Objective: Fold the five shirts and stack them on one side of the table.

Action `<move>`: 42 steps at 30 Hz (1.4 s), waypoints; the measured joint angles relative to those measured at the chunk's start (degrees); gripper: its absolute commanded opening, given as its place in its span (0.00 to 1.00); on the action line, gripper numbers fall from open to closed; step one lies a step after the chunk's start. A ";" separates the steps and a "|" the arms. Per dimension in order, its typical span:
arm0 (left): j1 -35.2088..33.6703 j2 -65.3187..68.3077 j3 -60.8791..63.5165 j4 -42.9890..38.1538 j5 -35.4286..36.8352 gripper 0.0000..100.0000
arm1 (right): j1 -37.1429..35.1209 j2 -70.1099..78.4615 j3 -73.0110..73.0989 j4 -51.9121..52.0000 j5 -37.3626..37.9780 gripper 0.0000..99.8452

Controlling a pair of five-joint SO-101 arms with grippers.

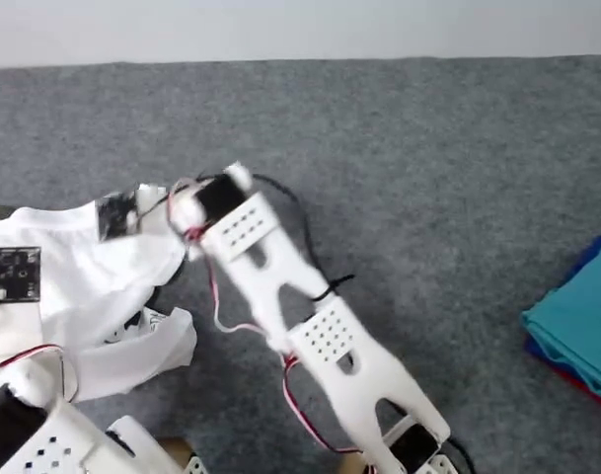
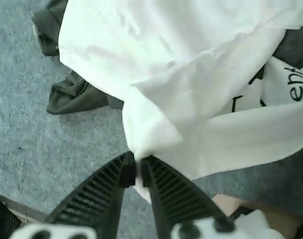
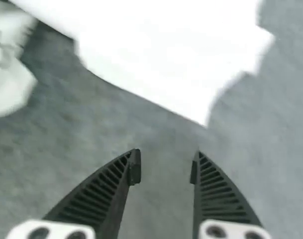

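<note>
White shirt (image 1: 93,267) lies crumpled at the left side of the grey table (image 1: 428,148), over a dark garment (image 2: 71,94). Left gripper (image 2: 138,172) is pinched tight on a fold of its edge. Right gripper (image 3: 163,167) hangs with jaws apart above bare table, just beside the shirt's hem. Folded stack (image 1: 576,326) sits far right. The cloth looks light, limp and prone to bunching; best gripped at hems or corners.

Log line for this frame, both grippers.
left gripper: shut on white cloth shirt | right gripper: open over grey carpeted table | teal-topped folded stack: aside
</note>
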 measured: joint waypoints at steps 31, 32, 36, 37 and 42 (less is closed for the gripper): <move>-3.25 0.00 0.79 0.09 -0.70 0.00 | -5.19 13.10 0.00 -22.68 -0.18 0.12; -3.25 0.00 0.88 0.09 -0.70 0.00 | -5.19 13.10 0.00 -22.68 -0.18 0.08; -3.25 0.00 0.97 0.09 -0.70 0.00 | -5.19 13.10 0.00 -22.68 1.23 0.02; -3.25 0.00 0.97 0.09 -0.70 0.00 | -5.19 13.10 0.00 -22.68 2.81 0.01; -3.25 0.00 0.97 0.09 -0.70 0.00 | -4.84 13.10 0.00 -22.68 7.30 0.01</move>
